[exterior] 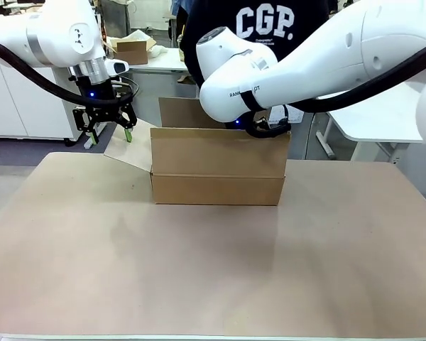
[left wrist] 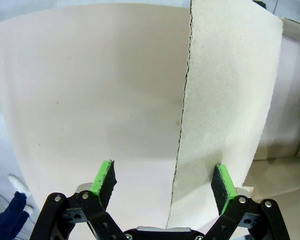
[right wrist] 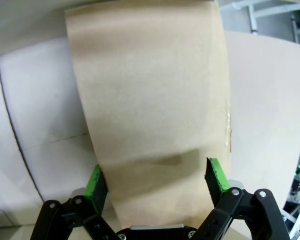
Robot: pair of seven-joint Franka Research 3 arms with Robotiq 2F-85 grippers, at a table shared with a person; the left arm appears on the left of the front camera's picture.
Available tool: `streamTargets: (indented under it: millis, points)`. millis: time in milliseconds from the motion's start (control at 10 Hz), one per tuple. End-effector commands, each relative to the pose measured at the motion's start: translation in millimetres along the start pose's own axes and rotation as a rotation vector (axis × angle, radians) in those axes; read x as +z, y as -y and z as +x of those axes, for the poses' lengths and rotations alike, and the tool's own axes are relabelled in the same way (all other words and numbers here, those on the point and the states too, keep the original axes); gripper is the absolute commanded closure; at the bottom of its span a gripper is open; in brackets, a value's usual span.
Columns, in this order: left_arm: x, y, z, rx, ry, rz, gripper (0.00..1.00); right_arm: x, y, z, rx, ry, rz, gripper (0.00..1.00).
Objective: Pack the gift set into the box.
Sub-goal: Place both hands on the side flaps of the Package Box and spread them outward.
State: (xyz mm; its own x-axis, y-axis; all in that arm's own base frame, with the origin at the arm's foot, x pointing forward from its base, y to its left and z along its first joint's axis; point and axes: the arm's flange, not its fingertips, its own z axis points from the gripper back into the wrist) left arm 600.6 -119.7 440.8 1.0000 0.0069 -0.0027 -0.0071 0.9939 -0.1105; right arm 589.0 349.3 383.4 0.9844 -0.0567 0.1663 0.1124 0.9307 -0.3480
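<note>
My left fingers (left wrist: 104, 176) stand apart by a side flap (exterior: 131, 150) of the box (exterior: 216, 170); my right fingers (right wrist: 215, 175), also apart, face another.

Tan tabletop (exterior: 213, 270) in front of me, plain and matte. Across it stands a person (exterior: 266, 25) in a black shirt with white "CGP." lettering. Further back, a small carton (exterior: 131, 51) with white paper poking out sits on a white desk (exterior: 165, 62). White cabinets (exterior: 21, 99) off to my left.
</note>
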Motion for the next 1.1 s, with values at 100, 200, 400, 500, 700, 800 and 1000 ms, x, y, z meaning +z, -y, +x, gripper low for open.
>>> streamTargets:
  millis: [100, 200, 400, 500, 700, 800, 1000]
  points:
    - [1.2, -1.1, -0.3, 0.015, 0.009, 0.018, 0.00, 2.4, -2.8, -3.2, -0.001, -0.039, 0.013, 0.00]
    - [1.2, -1.1, -0.3, 0.015, 0.009, 0.018, 0.00, 3.5, -5.1, -4.4, 0.006, -0.045, 0.017, 0.00]
    - [1.2, -1.1, -0.3, 0.015, 0.009, 0.018, 0.00, 4.2, -6.9, -5.1, 0.022, -0.063, 0.045, 0.00]
    - [1.2, -1.1, -0.3, 0.015, 0.009, 0.018, 0.00, 4.3, -7.3, -5.0, 0.022, -0.065, 0.056, 0.00]
    - [1.2, -1.1, -0.3, 0.015, 0.009, 0.018, 0.00, 3.3, -6.6, -4.2, 0.013, -0.059, 0.032, 0.00]
    - [1.2, -1.1, -0.3, 0.015, 0.009, 0.018, 0.00, 2.9, -5.2, -3.8, 0.008, -0.053, 0.021, 0.00]
    - [1.2, -1.1, -0.3, 0.015, 0.009, 0.018, 0.00, 3.7, 5.2, -0.4, -0.049, -0.017, -0.026, 0.00]
